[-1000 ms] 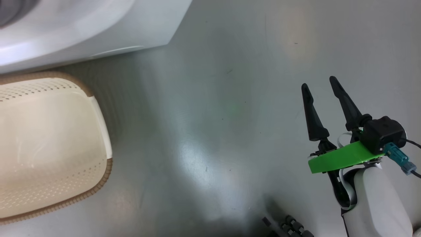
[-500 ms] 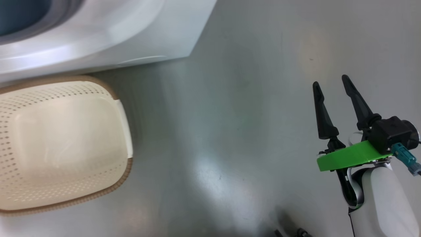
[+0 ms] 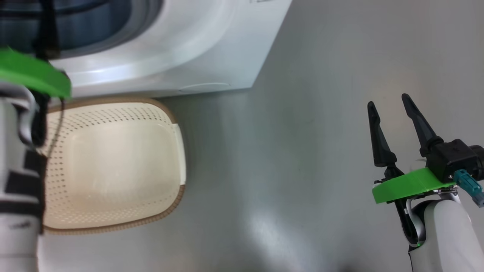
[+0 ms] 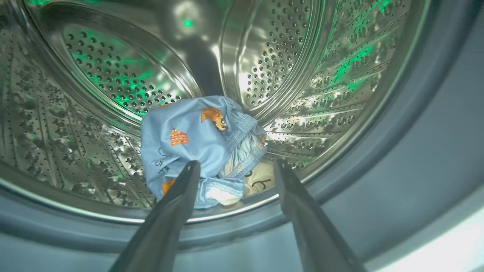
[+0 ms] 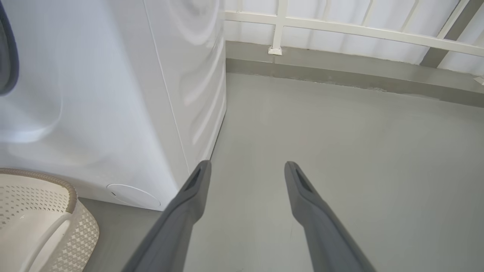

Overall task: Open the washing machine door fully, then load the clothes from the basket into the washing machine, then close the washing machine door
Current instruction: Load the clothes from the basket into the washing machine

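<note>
A white washing machine (image 3: 170, 49) stands on a grey floor (image 3: 283, 170), and its steel drum (image 4: 113, 75) can be seen through the round opening. A cream basket (image 3: 113, 162) with a brown rim sits on the floor just in front of the machine's lower front. Light blue clothes (image 4: 189, 139) with orange prints lie bunched at the bottom of the drum, over a cream piece. The left gripper (image 4: 236, 163) points into the drum near the clothes, fingers spread wide, gripping nothing. The right gripper (image 3: 388, 99) hovers over the floor, well to the right of the basket, fingers also wide apart and holding nothing.
</note>
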Available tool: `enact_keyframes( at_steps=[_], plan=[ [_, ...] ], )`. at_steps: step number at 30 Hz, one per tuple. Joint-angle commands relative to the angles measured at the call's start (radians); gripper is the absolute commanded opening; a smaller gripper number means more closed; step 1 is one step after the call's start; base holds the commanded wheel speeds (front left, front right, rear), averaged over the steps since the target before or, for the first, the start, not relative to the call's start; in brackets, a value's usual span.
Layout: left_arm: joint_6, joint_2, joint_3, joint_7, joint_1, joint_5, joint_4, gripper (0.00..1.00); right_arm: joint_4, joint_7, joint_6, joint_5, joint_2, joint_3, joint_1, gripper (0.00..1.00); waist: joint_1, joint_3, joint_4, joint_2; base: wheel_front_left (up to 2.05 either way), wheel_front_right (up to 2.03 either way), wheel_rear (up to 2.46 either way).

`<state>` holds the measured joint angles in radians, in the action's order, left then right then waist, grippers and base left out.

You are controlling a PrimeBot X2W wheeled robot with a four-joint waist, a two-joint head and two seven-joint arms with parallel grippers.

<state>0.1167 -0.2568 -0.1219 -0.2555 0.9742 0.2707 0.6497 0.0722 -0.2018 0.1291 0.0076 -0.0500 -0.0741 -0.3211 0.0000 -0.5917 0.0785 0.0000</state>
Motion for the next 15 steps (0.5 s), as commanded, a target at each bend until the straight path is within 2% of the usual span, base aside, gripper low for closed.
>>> enact_keyframes(
  at_steps=[1,2,10,15],
  plan=[
    [-0.010,-0.042,0.027,-0.006,-0.032,0.005,-0.044,1.00,-0.031,0.006,0.002,-0.007,0.000,0.018,0.033,1.00,0.0000,0.043,-0.036,0.0000,0.00,0.00,0.00],
    [-0.017,-0.036,0.028,-0.006,-0.095,0.008,-0.095,1.00,-0.040,0.014,0.002,-0.012,0.000,0.016,0.040,1.00,0.0000,0.062,-0.046,0.0000,0.00,0.00,0.00],
    [-0.052,-0.021,0.041,-0.006,-0.311,0.023,-0.269,1.00,-0.072,0.026,0.002,-0.024,-0.002,0.022,0.073,1.00,0.0000,0.137,-0.070,0.0000,0.00,0.00,0.00],
    [-0.076,0.015,0.045,-0.006,-0.440,0.037,-0.357,1.00,-0.087,0.030,0.002,-0.015,-0.014,0.019,0.103,1.00,0.0000,0.193,-0.081,0.0000,0.00,0.00,0.00]
  ],
)
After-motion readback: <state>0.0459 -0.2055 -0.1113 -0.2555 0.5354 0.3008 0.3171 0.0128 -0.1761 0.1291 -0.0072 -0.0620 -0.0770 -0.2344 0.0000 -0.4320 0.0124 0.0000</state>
